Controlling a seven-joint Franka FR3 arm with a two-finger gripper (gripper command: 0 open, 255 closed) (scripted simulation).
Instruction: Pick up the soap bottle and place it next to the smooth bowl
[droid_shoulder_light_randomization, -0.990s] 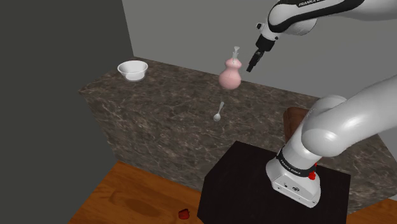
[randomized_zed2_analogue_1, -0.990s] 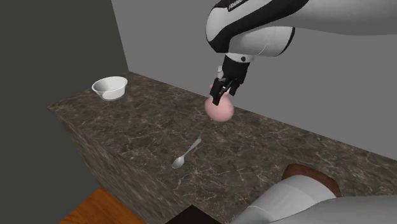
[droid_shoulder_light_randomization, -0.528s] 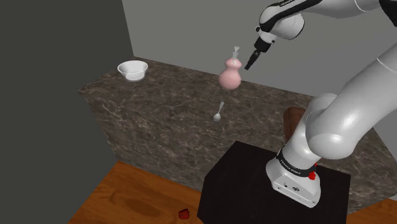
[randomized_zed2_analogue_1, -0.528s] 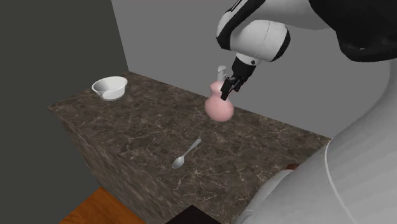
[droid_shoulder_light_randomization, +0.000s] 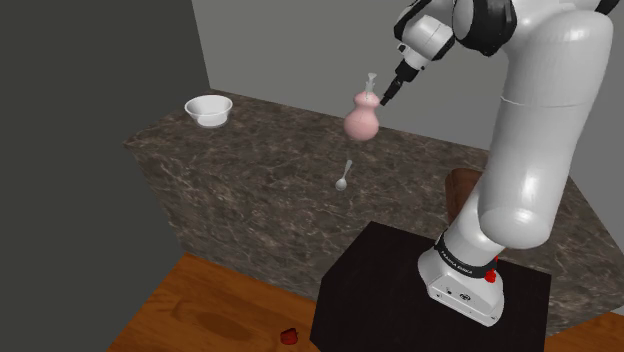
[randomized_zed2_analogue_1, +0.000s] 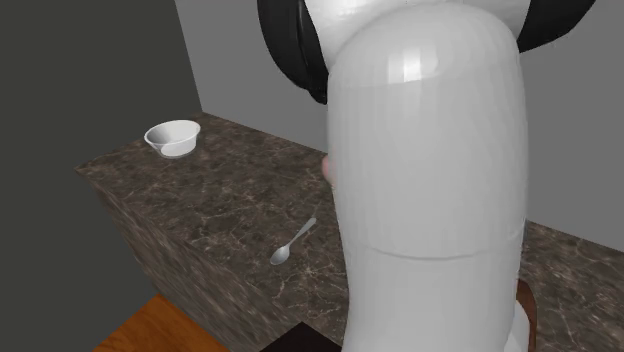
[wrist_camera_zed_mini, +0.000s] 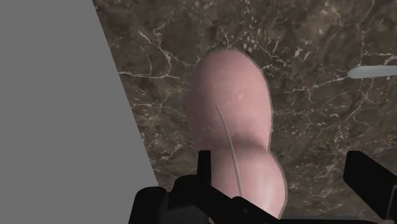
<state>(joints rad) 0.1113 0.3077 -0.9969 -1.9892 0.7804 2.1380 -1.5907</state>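
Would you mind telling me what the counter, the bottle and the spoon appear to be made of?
The counter: dark stone, likely marble, judging by its pale veining. The bottle: plain matte pink, material unclear. The spoon: pale grey, perhaps metal.

second exterior view, centre: arm (randomized_zed2_analogue_1: 425, 150) hides bottle (randomized_zed2_analogue_1: 327, 166) except a pink sliver | wrist view: spoon (wrist_camera_zed_mini: 372, 71) cut by frame edge | shoulder view, lower centre: red speck (droid_shoulder_light_randomization: 289, 336) unidentifiable

Wall (droid_shoulder_light_randomization: 300, 50) close behind soap bottle (droid_shoulder_light_randomization: 361, 120)
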